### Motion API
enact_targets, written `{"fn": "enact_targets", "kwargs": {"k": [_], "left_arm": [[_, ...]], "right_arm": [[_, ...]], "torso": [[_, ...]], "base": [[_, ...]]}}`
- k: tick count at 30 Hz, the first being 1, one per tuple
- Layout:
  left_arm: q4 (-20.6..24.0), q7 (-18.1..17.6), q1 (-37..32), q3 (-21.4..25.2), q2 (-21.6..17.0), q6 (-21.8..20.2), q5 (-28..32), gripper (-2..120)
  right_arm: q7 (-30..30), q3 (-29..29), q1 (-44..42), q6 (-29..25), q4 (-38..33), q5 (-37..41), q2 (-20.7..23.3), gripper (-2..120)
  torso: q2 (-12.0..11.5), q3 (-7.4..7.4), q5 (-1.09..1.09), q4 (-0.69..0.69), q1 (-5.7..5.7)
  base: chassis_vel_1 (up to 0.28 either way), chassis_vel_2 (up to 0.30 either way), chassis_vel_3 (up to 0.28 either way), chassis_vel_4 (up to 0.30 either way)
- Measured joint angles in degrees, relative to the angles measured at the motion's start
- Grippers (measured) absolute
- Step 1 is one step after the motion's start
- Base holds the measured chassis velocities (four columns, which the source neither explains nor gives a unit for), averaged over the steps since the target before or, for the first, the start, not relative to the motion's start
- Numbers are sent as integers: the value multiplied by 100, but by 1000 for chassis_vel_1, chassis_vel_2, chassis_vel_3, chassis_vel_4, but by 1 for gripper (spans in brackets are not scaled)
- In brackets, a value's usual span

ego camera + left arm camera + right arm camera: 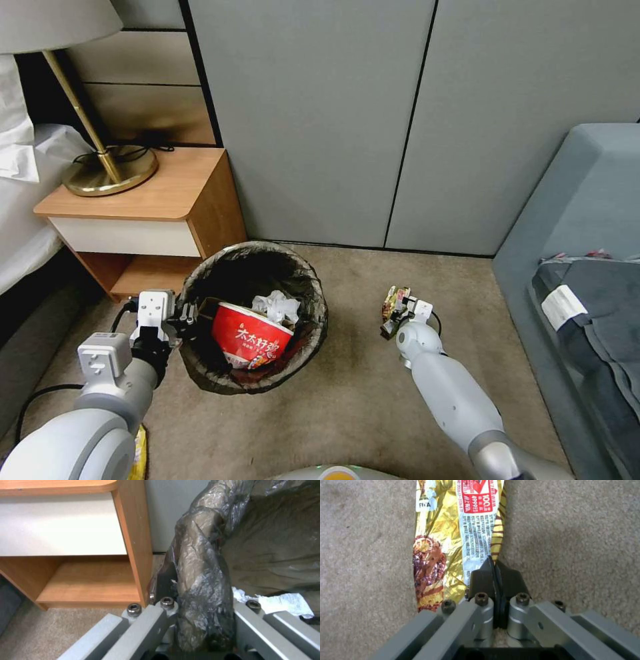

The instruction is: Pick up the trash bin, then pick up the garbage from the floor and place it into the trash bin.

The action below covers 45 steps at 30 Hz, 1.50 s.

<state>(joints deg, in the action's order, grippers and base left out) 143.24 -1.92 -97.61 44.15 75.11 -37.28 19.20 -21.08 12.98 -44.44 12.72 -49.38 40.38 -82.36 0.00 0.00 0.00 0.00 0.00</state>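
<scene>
Gripping the bag-lined rim of the trash bin (313, 293) at its nine o'clock edge, the left end effector (189, 319) has its fingers closed on both sides of the rim. Inside the bin lie a red noodle bowl (250, 335) and a crumpled tissue (279, 307). Out at the bin's three o'clock, on the carpet (360, 407), the right end effector (494, 566) is pinched fully closed on the edge of a gold snack wrapper (436, 545).

Snack wrapper (460, 530) reads "FIFA", "100", "4999".
</scene>
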Motion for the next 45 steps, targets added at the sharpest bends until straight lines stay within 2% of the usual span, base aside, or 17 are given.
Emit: {"fn": "enact_targets", "kwargs": {"k": [7, 11, 14, 16, 17, 18, 20, 23, 25, 26, 28, 29, 32, 37, 41, 42, 45], "left_arm": [[0, 0, -11, 0, 1, -1, 0, 1], [0, 0, -19, 6, 1, -1, -1, 1], [0, 0, -26, 14, 2, -2, 4, 1], [0, 0, -29, 16, 2, -2, 5, 1], [0, 0, -33, 21, 1, -4, 7, 1], [0, 0, -33, 21, 1, -4, 7, 1], [0, 0, -39, 23, -2, -6, 11, 1], [0, 0, -43, 21, -7, -9, 15, 1], [0, 0, -50, 6, -13, -12, 19, 1], [0, 0, -50, 6, -13, -12, 19, 1], [0, 0, -63, -7, -14, -17, 26, 1], [0, 0, -63, -7, -14, -17, 26, 1], [0, -1, -78, -20, -20, -28, 52, 1], [0, -8, -87, -18, -42, -36, 64, 1], [0, -11, -92, -48, -100, -43, 65, 1], [0, -11, -92, -48, -100, -43, 65, 1], [-1, -19, -71, -59, -64, -60, 62, 1]], "right_arm": [[0, 5, -58, -34, -94, -2, 11, 0], [-17, 7, -174, -81, -415, -116, 84, 0], [-30, 39, -396, -68, -1086, -272, 248, 0], [-27, 58, -446, -49, -1243, -307, 280, 0], [-5, 127, -538, 18, -1588, -381, 333, 0], [-5, 127, -538, 18, -1588, -381, 333, 0], [64, 300, -671, 179, -2176, -523, 387, 0], [89, 354, -766, 282, -2632, -545, 476, 0], [92, 325, -893, 456, -3386, -461, 666, 0], [92, 325, -893, 456, -3386, -461, 666, 0], [32, 232, -971, 603, -4133, -252, 882, 0], [32, 232, -971, 603, -4133, -252, 882, 0], [83, 110, -1062, 633, -4959, -302, 1196, 0], [211, 27, -1158, 763, -5626, -249, 1560, 0], [544, -52, -1259, 915, -6404, -147, 2219, 0], [544, -52, -1259, 915, -6404, -147, 2219, 0], [729, -152, -1303, 968, -7038, 24, 2555, 0]], "torso": [[0, 0, 0, 0, 0], [0, 0, 1, 0, 0], [0, 0, 1, 0, 0], [0, 0, 1, 0, 0], [0, 0, 0, -1, 0], [0, 0, 0, -1, 0], [0, 0, 1, 0, 0], [0, -1, -1, 0, 0], [0, -1, 2, -1, 0], [0, -1, 2, -1, 0], [1, -1, 1, 1, 0], [1, -1, 1, 1, 0], [1, -1, 1, 1, 0], [0, -1, 1, 0, 0], [0, -1, 1, 0, 0], [0, -1, 1, 0, 0], [1, -1, -2, 0, 0]], "base": [[0, 0, 0, 0], [0, 0, 0, 0], [0, 0, 0, 0], [0, 0, 0, 0], [0, 0, 0, 0], [0, 0, 0, 0], [0, 0, 0, 0], [0, 0, 0, 0], [0, 0, 0, 0], [0, 0, 0, 0], [0, 0, 0, 0], [0, 0, 0, 0], [0, 0, 0, 0], [0, 0, 0, 0], [0, 0, 0, 0], [0, 0, 0, 0], [0, 0, 0, 0]]}}
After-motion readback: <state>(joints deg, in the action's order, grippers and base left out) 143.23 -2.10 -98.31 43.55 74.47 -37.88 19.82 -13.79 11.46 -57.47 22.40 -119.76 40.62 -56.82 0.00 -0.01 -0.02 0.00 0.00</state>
